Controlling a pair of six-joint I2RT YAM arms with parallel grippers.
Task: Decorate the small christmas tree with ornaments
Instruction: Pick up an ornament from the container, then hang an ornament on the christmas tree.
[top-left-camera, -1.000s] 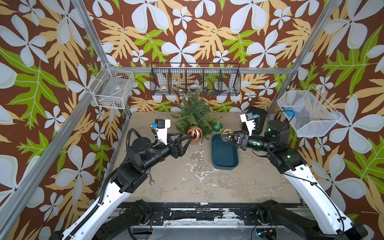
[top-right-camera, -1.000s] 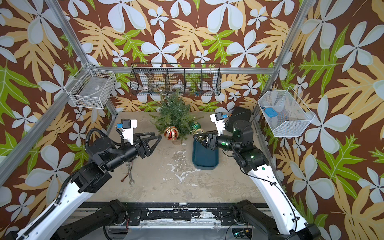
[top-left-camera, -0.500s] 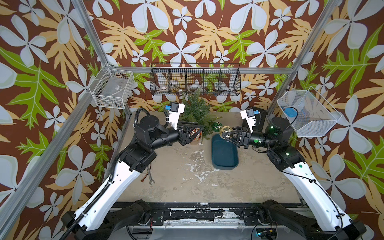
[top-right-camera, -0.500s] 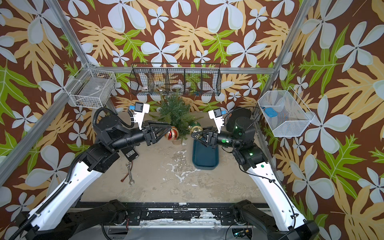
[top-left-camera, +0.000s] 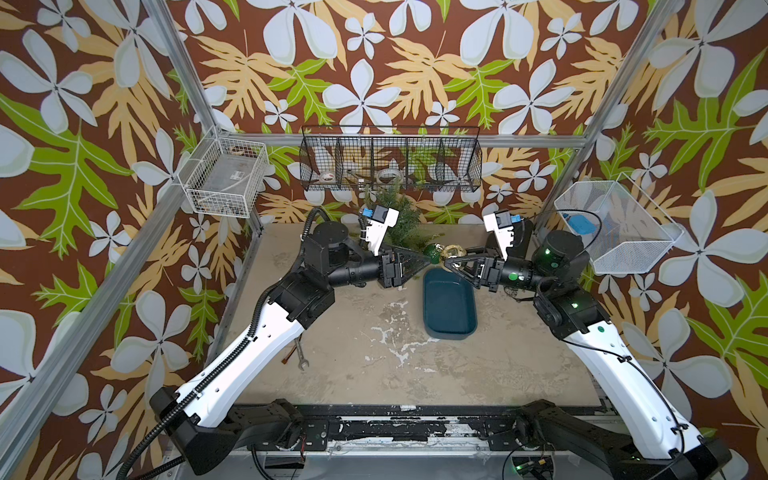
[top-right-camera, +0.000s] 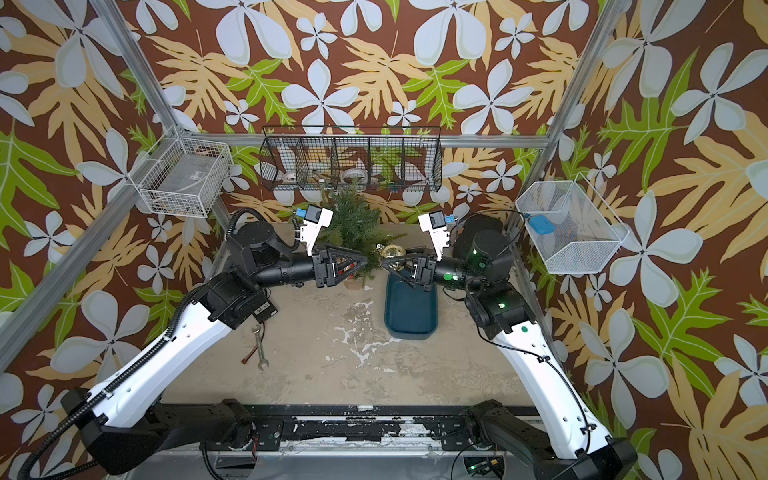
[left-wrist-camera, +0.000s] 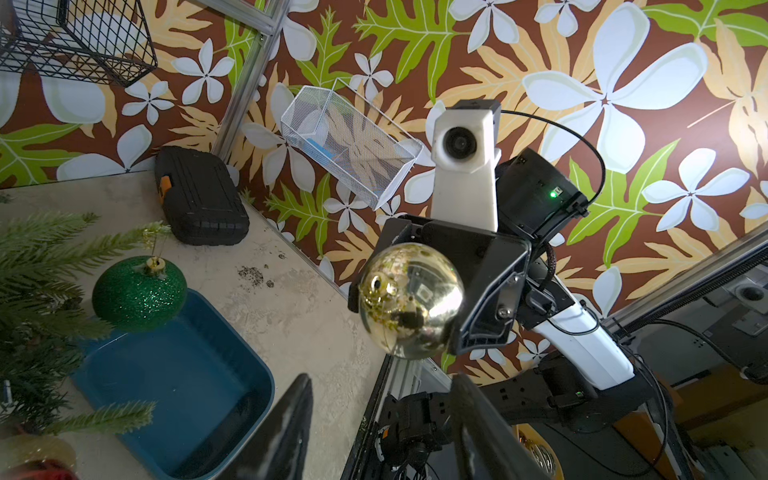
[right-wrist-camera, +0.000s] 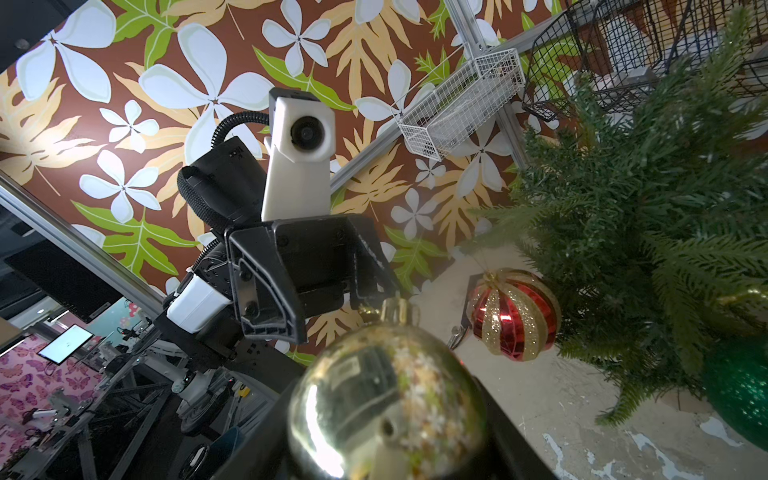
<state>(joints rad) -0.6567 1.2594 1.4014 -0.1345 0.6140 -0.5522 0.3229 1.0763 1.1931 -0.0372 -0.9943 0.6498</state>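
The red ball (right-wrist-camera: 515, 316) and green ball (left-wrist-camera: 139, 293) hang on the little tree (top-right-camera: 357, 224). The right pincer (top-left-camera: 451, 262) squeezes the gold ball (left-wrist-camera: 411, 301) beside the tree. The left pincer (top-left-camera: 424, 261) is open and empty. I think only gold is left.

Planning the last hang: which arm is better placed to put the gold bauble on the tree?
Right. The right end effector is shut on the gold bauble beside the small christmas tree; the left end effector is open, empty.

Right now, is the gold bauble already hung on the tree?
No, the gold bauble is clamped in the right claw, apart from the small christmas tree.
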